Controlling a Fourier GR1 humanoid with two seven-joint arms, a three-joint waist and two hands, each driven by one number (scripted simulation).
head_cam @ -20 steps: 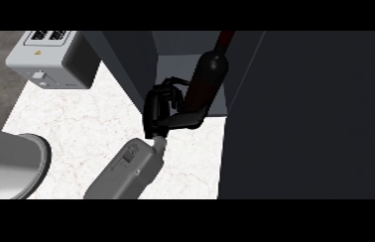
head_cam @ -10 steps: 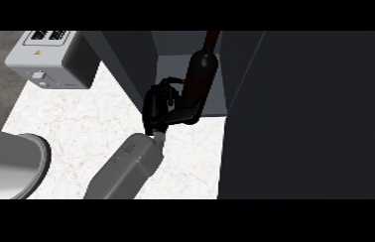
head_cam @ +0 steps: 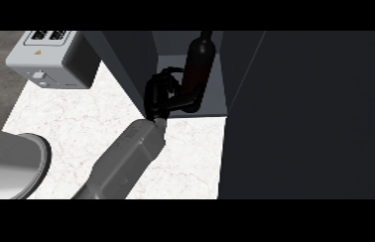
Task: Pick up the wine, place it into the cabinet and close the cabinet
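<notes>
The wine bottle [head_cam: 198, 62] is dark, with its neck pointing away from me. It stands nearly upright inside the open cabinet [head_cam: 170, 46], between the cabinet's dark left wall and the door. My left hand [head_cam: 159, 94] is curled round the bottle's lower part, the thumb wrapping its base. Its grey forearm [head_cam: 124, 161] comes in from the lower left. The bottle's bottom is hidden by the hand, so I cannot tell whether it rests on the cabinet floor. My right hand does not show.
The cabinet's open door [head_cam: 300, 117] is a tall dark panel that fills the right half of the view. A grey toaster [head_cam: 47, 57] stands at the back left on the white marble counter [head_cam: 66, 122]. A round grey vessel [head_cam: 16, 161] sits at the lower left edge.
My left hand has carried the bottle farther into the cabinet and slightly left. The bottle now stands more upright, and the forearm has stretched forward.
</notes>
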